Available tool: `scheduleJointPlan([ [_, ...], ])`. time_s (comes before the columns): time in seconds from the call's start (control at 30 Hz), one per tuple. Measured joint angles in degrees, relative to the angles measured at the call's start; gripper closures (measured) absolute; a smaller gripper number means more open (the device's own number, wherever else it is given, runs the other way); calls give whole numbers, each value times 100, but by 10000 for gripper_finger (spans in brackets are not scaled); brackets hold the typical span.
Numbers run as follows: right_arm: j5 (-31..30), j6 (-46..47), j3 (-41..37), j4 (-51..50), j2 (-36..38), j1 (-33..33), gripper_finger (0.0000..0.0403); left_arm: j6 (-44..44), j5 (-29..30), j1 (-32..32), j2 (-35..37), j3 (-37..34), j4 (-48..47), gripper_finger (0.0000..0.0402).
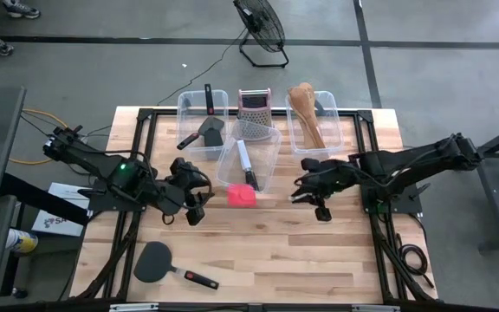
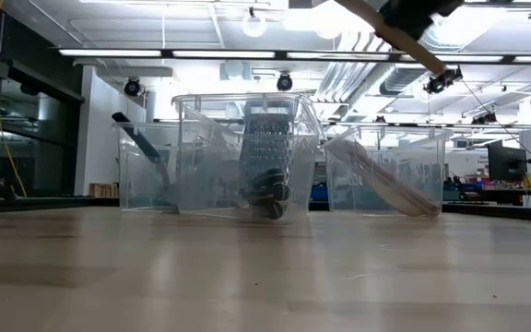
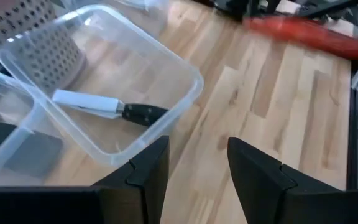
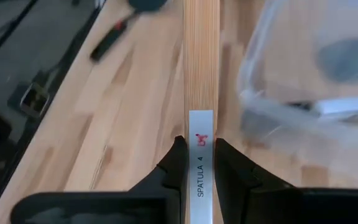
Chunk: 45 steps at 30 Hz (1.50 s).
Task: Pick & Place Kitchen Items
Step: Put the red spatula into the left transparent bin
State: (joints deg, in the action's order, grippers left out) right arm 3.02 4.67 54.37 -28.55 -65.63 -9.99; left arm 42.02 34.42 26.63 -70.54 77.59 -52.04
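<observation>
The right gripper (image 4: pixel 197 163) is pinched shut on a pale wooden spatula (image 4: pixel 201 68), clamped at its labelled end; the narrow handle runs straight out from the fingers toward 12 o'clock in the wrist view, above the wooden table (image 1: pixel 319 251). From above, that gripper (image 1: pixel 304 189) hovers at about 3 o'clock of the middle clear bin (image 1: pixel 249 156), which holds a black-handled knife (image 1: pixel 246 163). The left gripper (image 3: pixel 194 168) has its fingers spread with nothing between them, at roughly 8 o'clock of that bin. A black spatula (image 1: pixel 158 262) lies on the table toward 6 o'clock of the left gripper
</observation>
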Motion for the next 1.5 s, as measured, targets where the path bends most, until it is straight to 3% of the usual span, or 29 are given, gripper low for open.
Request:
scheduleJointPlan([
  [0.17,-201,-32,0,668,176,288,358,-28,293,0,0,9,115,240],
  [0.33,-132,-39,0,1360,286,723,358,-386,1014,-2,0,10,521,240],
  [0.57,465,-144,0,2128,366,1318,358,-1349,2194,-34,0,12,1378,240],
  [0.63,664,-147,0,2351,366,1476,358,-1825,2266,-226,-41,13,1786,240],
  [0.77,1003,-129,2,2850,363,1802,358,-2748,1742,-772,-108,10,2940,215],
  [0.97,1649,-36,7,3292,361,2237,358,-3977,346,-1815,-417,15,4963,136],
  [1.07,1988,81,7,3696,361,2420,358,-4019,-166,-2174,-439,14,5099,113],
  [1.23,2337,178,7,4153,250,2715,358,-4028,-1222,-2530,-600,3,5512,108],
  [1.5,2643,393,7,4966,-210,2953,358,-4003,-1668,-2787,-894,5,6112,108],
])
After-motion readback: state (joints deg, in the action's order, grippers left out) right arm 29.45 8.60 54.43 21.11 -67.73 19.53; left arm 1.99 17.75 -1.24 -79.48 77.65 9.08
